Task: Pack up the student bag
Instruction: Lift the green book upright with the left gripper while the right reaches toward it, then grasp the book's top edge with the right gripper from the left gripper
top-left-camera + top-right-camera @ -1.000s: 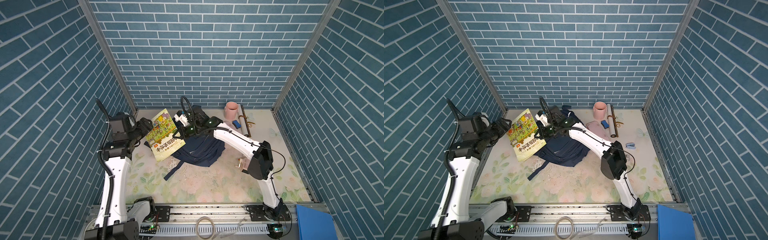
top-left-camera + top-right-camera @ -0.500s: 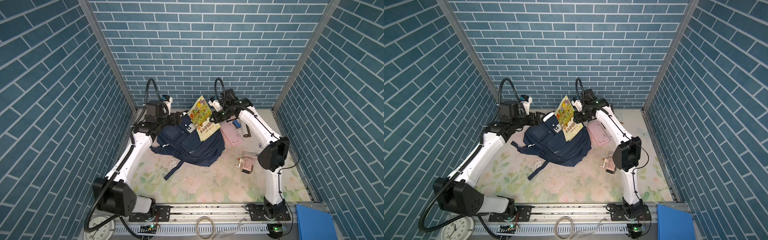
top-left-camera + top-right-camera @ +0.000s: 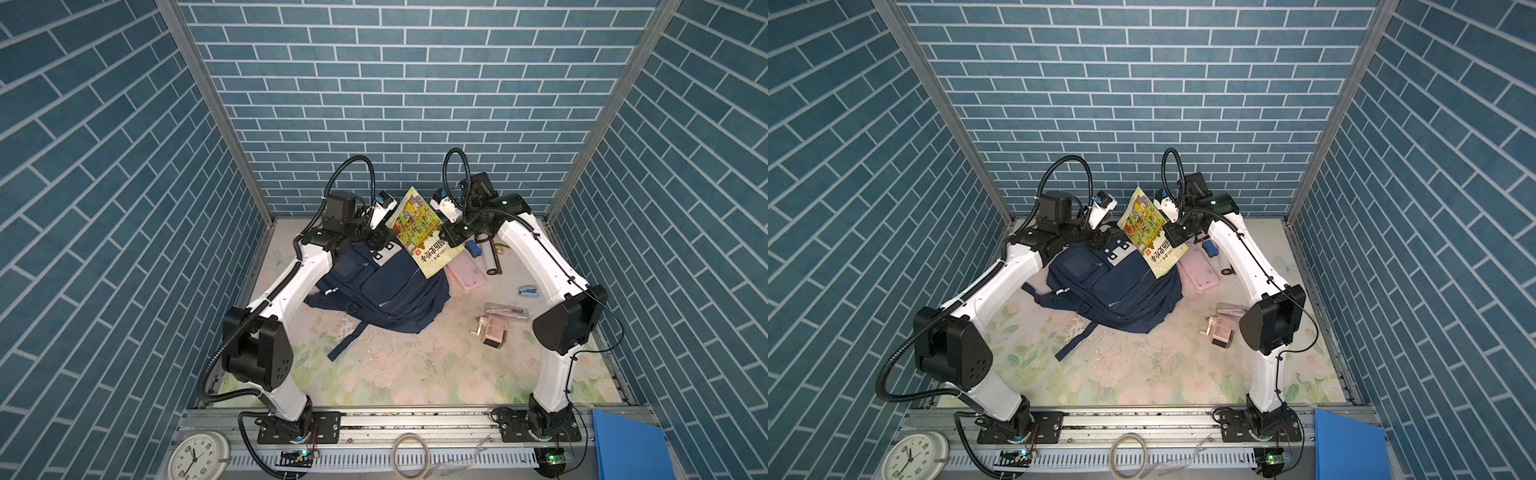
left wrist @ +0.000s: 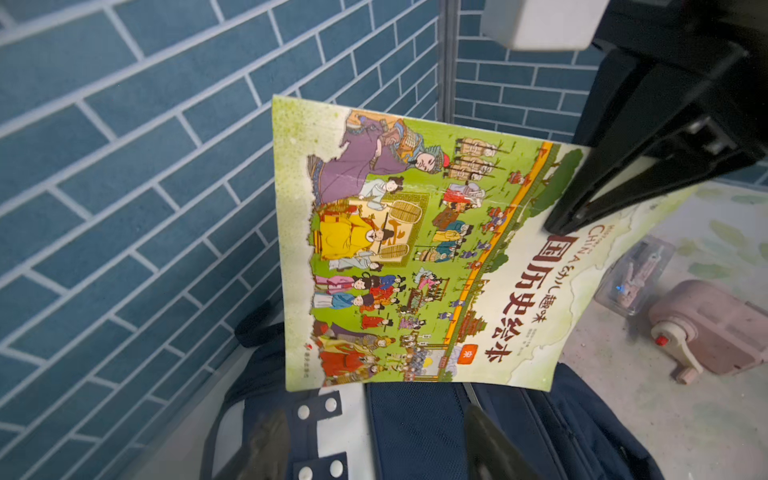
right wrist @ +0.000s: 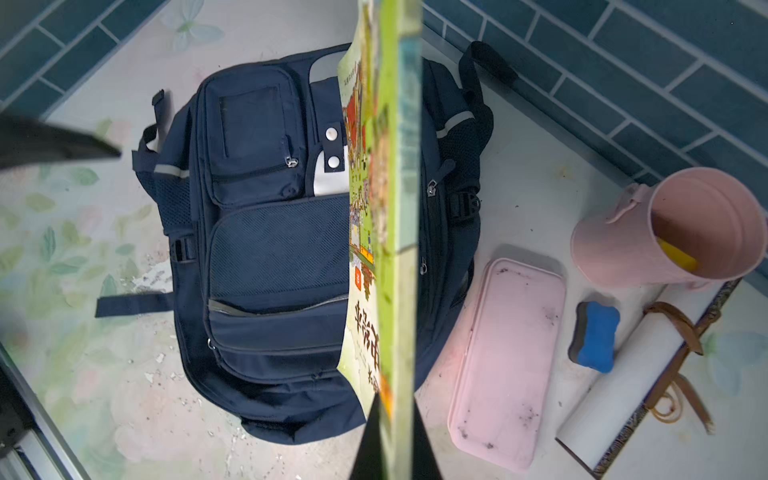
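I read the left gripper (image 4: 372, 413) with jaws apart at the top of the student bag (image 3: 386, 291), which lies flat on the floral mat (image 3: 395, 374), rear centre. Picture book (image 3: 422, 230) tilted above it; right gripper (image 5: 395, 401) clamped on its edge.

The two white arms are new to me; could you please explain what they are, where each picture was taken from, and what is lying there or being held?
They are robots: a left arm and a right arm. Two pictures look down from two overhead cameras; two come from cameras on the wrists. On the floral cloth sit the student bag, a pink case, a pink cup, a blue eraser and a sharpener. The right fingers pinch a picture book above the bag; the left fingers stand open at its top.
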